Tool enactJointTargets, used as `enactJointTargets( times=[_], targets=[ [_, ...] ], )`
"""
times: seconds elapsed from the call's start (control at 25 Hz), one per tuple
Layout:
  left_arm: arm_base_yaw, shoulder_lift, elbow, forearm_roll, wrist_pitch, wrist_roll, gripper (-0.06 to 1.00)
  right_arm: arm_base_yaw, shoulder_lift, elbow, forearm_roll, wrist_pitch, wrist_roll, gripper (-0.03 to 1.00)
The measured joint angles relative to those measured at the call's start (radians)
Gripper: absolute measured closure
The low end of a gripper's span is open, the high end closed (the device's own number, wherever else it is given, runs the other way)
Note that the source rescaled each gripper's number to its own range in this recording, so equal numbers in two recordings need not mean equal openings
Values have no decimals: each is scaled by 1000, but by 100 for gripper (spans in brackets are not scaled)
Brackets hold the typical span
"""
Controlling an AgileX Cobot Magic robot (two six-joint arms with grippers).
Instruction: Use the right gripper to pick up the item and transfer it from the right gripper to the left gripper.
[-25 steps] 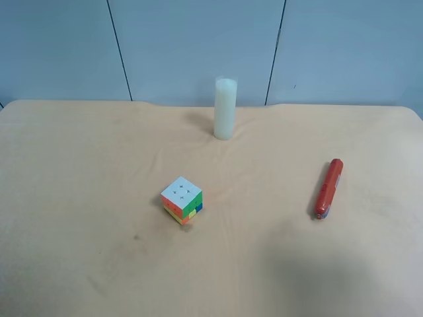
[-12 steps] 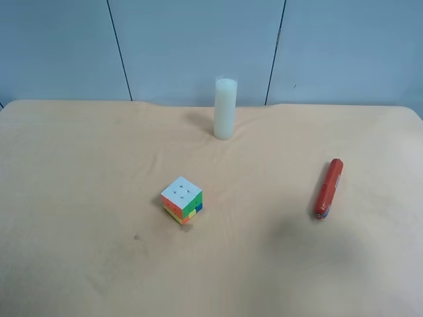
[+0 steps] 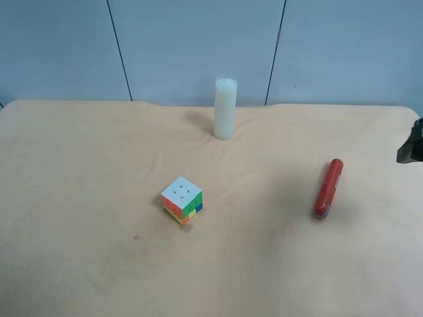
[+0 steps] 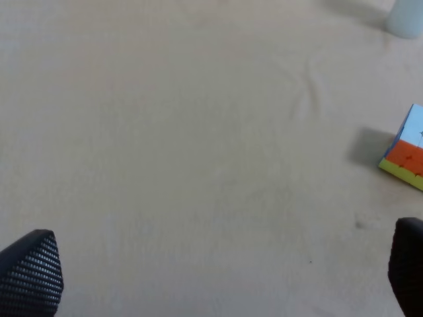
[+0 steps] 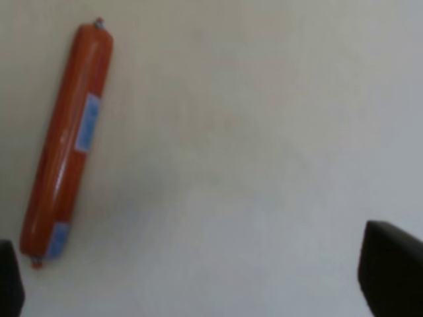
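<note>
**Right gripper open to the right of the sausage, grasp not yet begun**

The red-orange sausage [image 3: 328, 188] lies flat on the cloth-covered table [image 3: 79, 165]. It is well apart from the puzzle cube [image 3: 182, 199] and the white cylinder [image 3: 225, 108]. Nothing touches it.

The right gripper [image 5: 201, 281] hangs off to its right with its jaws spread wide and empty. In the right wrist view the sausage sits off to one side, one end near a fingertip [image 5: 8, 284] rather than between the two. A dark part of an arm [image 3: 411, 144] shows at the exterior high view's right edge.

The left gripper [image 4: 221, 274] is also released and holds nothing. It looks down on bare cloth, with the cube just in view at the side.

The step in hand looks like the approach to the pick. The jaws already seem to stand across the sausage's narrow width, so little wrist turn should be needed. What the move calls for is a sideways shift, until the tube lies midway between the fingers, before the gripper descends.

- **Where to grip:** gripping somewhat toward one end would probably leave a free length for the left gripper to take at the handover.
- **How to close:** the smooth, round skin may roll or slip out, so the fingers should come low to the cloth and close evenly and squarely.
- **The cloth:** pressing hard into the soft cloth could bunch it up.
</note>
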Motion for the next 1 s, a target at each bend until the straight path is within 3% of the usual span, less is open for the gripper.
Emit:
enactJointTargets(
  times=[0.36, 0.64, 1.0],
  targets=[
    [0, 0, 0, 0, 0, 0, -6, 5, 276, 0, 97, -327, 23, -3],
    [0, 0, 0, 0, 0, 0, -6, 98, 462, 0, 184, -517, 23, -3],
    [0, 0, 0, 0, 0, 0, -6, 246, 628, -1, 279, -627, 23, -3]
  ],
)
